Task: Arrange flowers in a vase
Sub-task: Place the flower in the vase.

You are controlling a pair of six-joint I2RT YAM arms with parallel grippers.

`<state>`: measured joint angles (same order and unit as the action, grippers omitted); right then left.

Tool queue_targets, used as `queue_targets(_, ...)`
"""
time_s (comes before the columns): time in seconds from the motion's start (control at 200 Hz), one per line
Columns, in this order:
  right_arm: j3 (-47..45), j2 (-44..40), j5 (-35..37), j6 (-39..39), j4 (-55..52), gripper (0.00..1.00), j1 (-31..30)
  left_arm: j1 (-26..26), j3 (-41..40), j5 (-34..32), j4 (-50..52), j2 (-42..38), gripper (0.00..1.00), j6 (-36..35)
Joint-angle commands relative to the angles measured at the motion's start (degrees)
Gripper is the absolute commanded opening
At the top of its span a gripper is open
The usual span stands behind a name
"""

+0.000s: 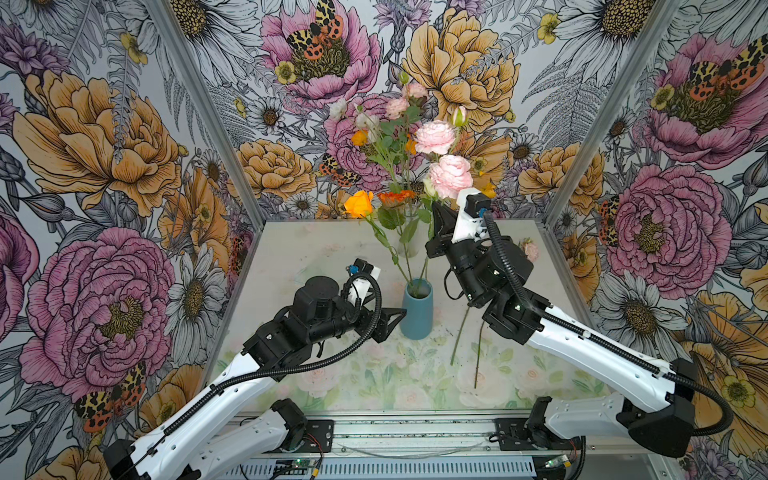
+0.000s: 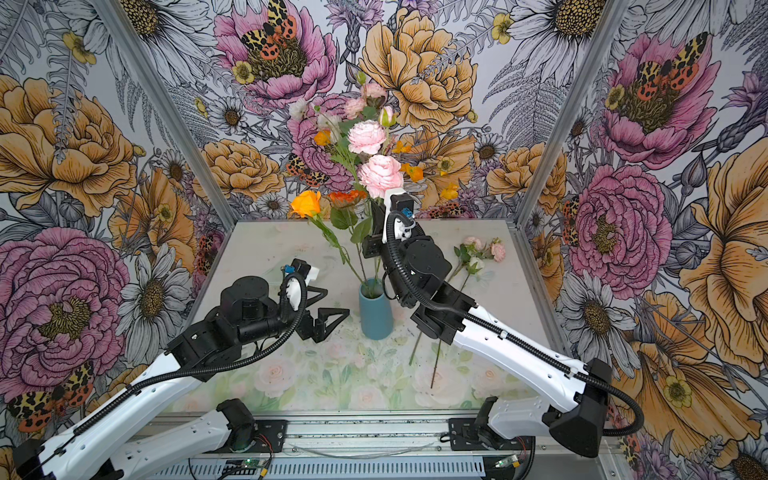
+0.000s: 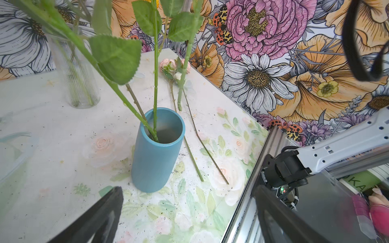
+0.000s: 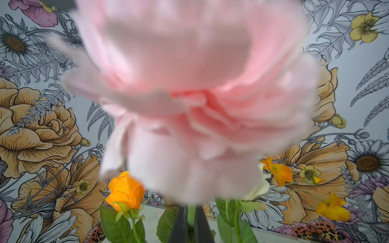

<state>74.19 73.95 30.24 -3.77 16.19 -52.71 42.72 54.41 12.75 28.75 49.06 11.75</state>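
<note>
Two vases: a blue ceramic vase [image 1: 417,309] stands mid-table [image 1: 316,249]; a clear ribbed glass vase [image 3: 75,80] stands behind it, near the back wall.
Blue vase contents: green leafy stems, one topped by an orange rose [image 1: 359,203] that leans left and back over the rim.
Glass vase contents: a mixed bunch [image 1: 397,107] of small pink, white and orange heads with leaves.
Right gripper [image 4: 191,216]: fingers pressed together on the green stem of a large pale pink bloom [image 1: 450,175], just under the head, held high behind the blue vase.
Held stem's lower end: in the left wrist view it hangs in the air just beside the blue vase's rim, outside it.
Left gripper [image 2: 337,302]: fingers spread wide, holding nothing, low and just beside the blue vase, apart from it.
Loose on table: two stems [image 2: 497,250] with small pink heads lie right of the blue vase, partly under the right arm.
</note>
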Motion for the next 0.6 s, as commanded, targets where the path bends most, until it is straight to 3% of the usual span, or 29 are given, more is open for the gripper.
queue_targets(0.0, 1.2, 0.6, -1.4, -1.2, 5.7, 0.0, -0.5, -0.4, -0.6, 0.0, 0.5, -1.0, 0.99, 1.3)
queue_targets(0.355, -10.4, 1.4, -1.6, 0.3, 16.4, 0.0, -0.4, -0.4, -1.0, 2.7, 0.6, -2.1, 0.99, 1.0)
queue_targets(0.595, -15.1, 2.6, -2.4, -1.4, 18.3, 0.0, -0.4, -0.4, -1.7, 2.3, 0.6, -3.5, 0.99, 0.5)
